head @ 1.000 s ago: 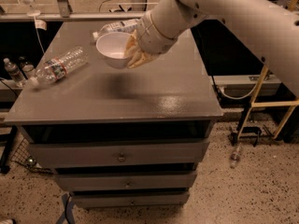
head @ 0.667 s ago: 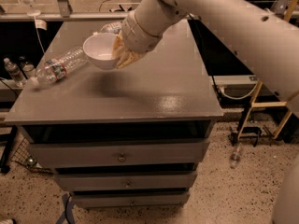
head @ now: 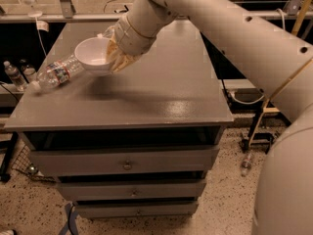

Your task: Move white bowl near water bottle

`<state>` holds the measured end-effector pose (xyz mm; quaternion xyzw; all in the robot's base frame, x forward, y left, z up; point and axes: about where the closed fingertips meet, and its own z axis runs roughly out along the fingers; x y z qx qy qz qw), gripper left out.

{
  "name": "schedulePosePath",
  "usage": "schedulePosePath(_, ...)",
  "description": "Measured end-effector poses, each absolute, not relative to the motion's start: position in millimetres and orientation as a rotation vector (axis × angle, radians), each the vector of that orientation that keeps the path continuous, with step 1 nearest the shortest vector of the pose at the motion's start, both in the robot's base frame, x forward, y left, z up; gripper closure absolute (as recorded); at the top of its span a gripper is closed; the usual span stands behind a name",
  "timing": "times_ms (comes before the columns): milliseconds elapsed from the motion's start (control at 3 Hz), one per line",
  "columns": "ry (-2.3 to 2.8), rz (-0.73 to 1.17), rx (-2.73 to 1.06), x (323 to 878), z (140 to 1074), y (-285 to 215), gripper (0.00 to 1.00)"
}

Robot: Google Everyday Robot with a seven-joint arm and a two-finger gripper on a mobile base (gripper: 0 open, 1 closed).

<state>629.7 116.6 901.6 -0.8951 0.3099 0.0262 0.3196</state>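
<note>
Compared with a moment ago, the white bowl [head: 92,54] has travelled leftward across the cabinet top [head: 161,89], carried by the gripper [head: 114,61], and now sits much closer to the water bottle [head: 57,73]. The bottle itself has not shifted.

At the far left, beyond the cabinet's edge, two small bottles [head: 13,75] stand upright in the dark background. On the grey top near its left edge, the water bottle lies on its side, white cap pointing to the front left corner and its red, white and blue label band facing up. Whether it holds any liquid cannot be told.

Just right of it is the white bowl, tilted a little and held off the surface, with its shadow falling on the top below and to the right. The bowl has nothing in it. Its left rim overlaps the bottle's far end in this view; whether they touch cannot be told.

The gripper is at the bowl's right side, its tan fingers [head: 119,57] clamped onto the rim there, so the bowl juts out to the left of it. The white arm [head: 230,28] stretches away up and to the right.

Below the top, the cabinet's drawers [head: 127,163] are pushed in. Another bottle [head: 246,163] lies on the speckled floor at the right.
</note>
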Motion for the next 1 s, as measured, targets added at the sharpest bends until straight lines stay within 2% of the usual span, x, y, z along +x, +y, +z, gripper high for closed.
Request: schedulePosePath(1000,0.733,0.194,-2.409,633,867,150,1.0)
